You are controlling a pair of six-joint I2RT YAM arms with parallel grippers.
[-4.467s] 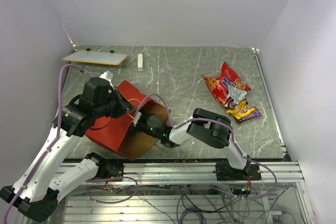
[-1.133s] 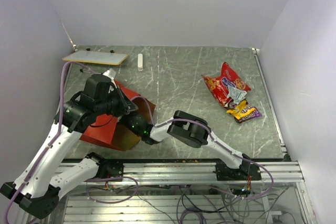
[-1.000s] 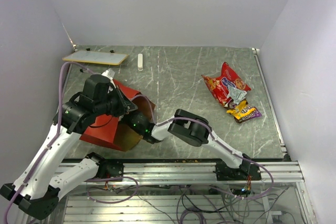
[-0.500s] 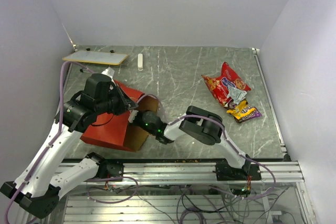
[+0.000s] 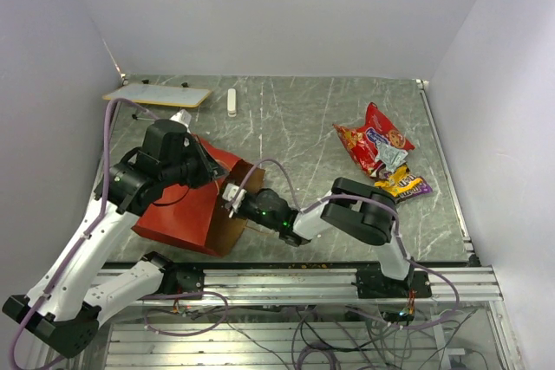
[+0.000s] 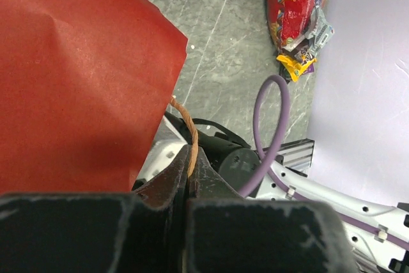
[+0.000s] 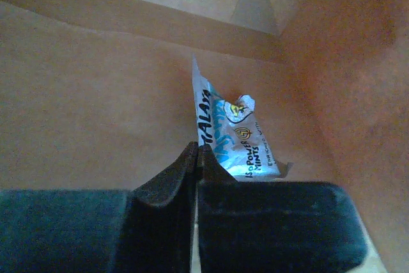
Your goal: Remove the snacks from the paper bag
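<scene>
The paper bag point(image 5: 178, 210) is red outside, brown inside; the packet point(image 7: 233, 142) white-and-blue.

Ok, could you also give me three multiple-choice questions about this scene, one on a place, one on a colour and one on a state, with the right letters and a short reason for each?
1. Place: where is the pile of snacks relative to the paper bag?
A. inside it
B. apart from it, on the right side of the table
C. under it

2. Colour: the packet in the right gripper is
A. white and blue
B. green
C. black

3. State: the left gripper is
A. wide open
B. shut on the string handle
C. shut on a snack

Answers:
1 B: the top view shows the pile lying far to the right of the bag.
2 A: the right wrist view shows a white packet with blue print.
3 B: the left wrist view shows the string pinched between closed fingers.
</scene>
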